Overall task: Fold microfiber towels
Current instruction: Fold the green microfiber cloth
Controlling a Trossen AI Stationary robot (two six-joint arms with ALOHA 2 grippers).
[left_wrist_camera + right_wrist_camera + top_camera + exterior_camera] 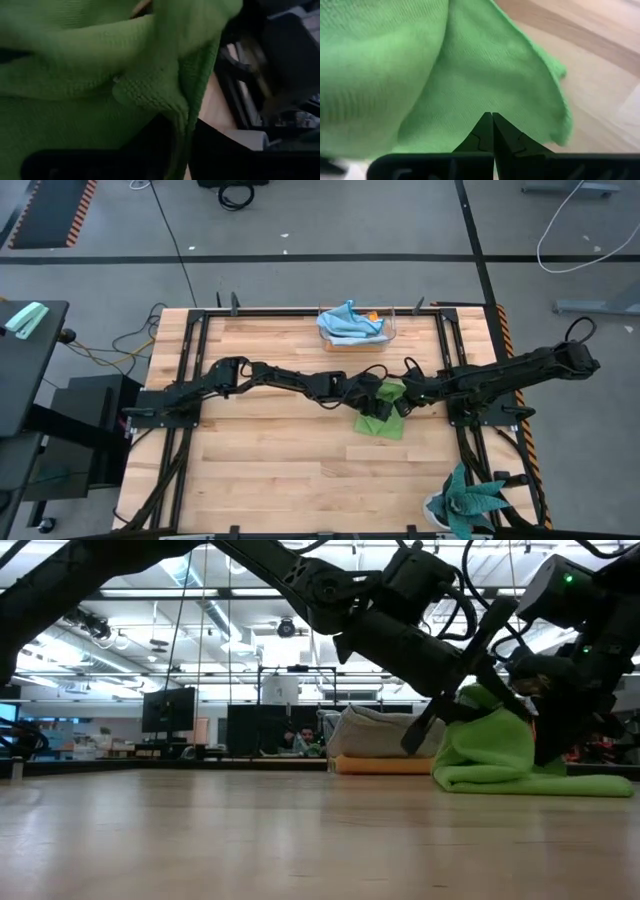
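The lime green towel (pixel 385 423) lies right of the table's middle. In the low view it is heaped up at one side (pixel 490 735), and its lower layer (pixel 590 785) lies flat on the wood. My left gripper (pixel 182 150) reaches in from the table's left and my right gripper (pixel 492 125) from the right. They meet over the towel's far part, and only the left is shut on it. A light blue towel (pixel 348 322) and a bit of an orange one (pixel 371 316) sit in the clear box (pixel 392 332) at the far edge. My left gripper has a hemmed edge of the green towel (pixel 184 117) between its two fingers, which slant down from the table's left. The cloth is bunched in folds just beyond the fingers. One layer or several, I cannot tell. My right gripper is shut on nothing in front of the green towel (pixel 485 102), slanting down from the table's right. The cloth spreads beyond the tips in slack folds, with one free edge (pixel 555 100) hanging over the wood.
A teal spiky-leaved plant (pixel 470 502) stands at the near right corner. Bare wood (pixel 270 460) lies in front of the towel and to its left. Black frame rails (pixel 190 350) run along the table's sides.
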